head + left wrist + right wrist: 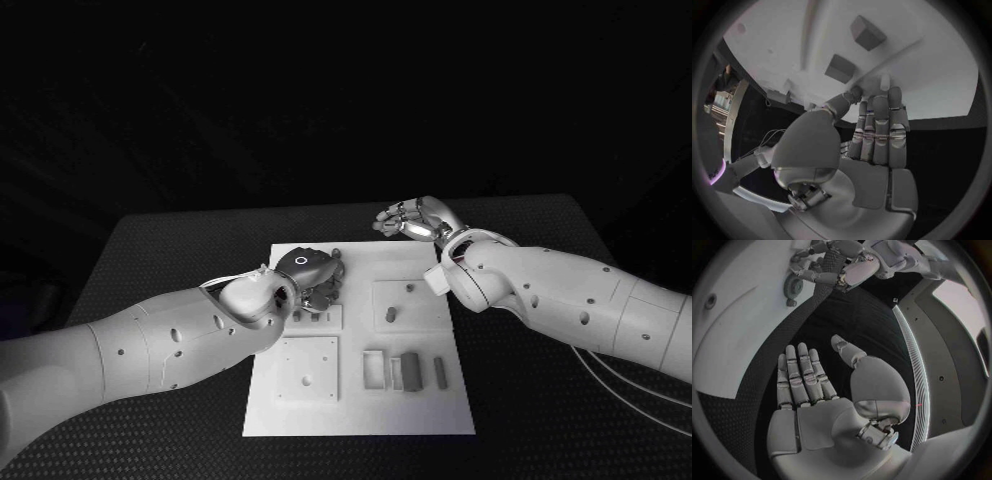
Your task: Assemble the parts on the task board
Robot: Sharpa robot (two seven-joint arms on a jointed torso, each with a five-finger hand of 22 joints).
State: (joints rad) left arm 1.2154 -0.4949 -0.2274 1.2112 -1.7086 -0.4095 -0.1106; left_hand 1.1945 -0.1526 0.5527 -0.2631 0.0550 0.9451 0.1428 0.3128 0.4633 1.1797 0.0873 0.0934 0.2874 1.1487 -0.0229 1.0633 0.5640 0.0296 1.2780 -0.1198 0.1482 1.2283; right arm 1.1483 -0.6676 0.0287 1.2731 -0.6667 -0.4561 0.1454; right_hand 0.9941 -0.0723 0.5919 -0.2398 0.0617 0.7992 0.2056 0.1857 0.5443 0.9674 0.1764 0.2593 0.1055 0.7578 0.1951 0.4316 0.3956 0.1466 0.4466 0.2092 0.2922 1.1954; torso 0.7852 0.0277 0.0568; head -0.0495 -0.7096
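Note:
The white task board [361, 405] lies in the middle of the black table. My left hand [309, 274] rests on its far left part, fingers pointing down at the board. In the left wrist view its fingers [879, 125] lie straight and close together, holding nothing, their tips by a grey block [842, 68] near the board's edge; a second grey block [867, 32] stands further in. My right hand [415, 219] hangs past the board's far right corner over the bare table; its palm [811, 390] is flat and empty. Small grey parts [391, 313] stand in the board's right half.
Near the board's front stands a row of long grey parts [411, 370] beside a square plate [309, 368]. The right wrist view shows my left hand [842, 270] next to a round fitting [792, 287] on the board. Black table [577, 420] surrounds the board.

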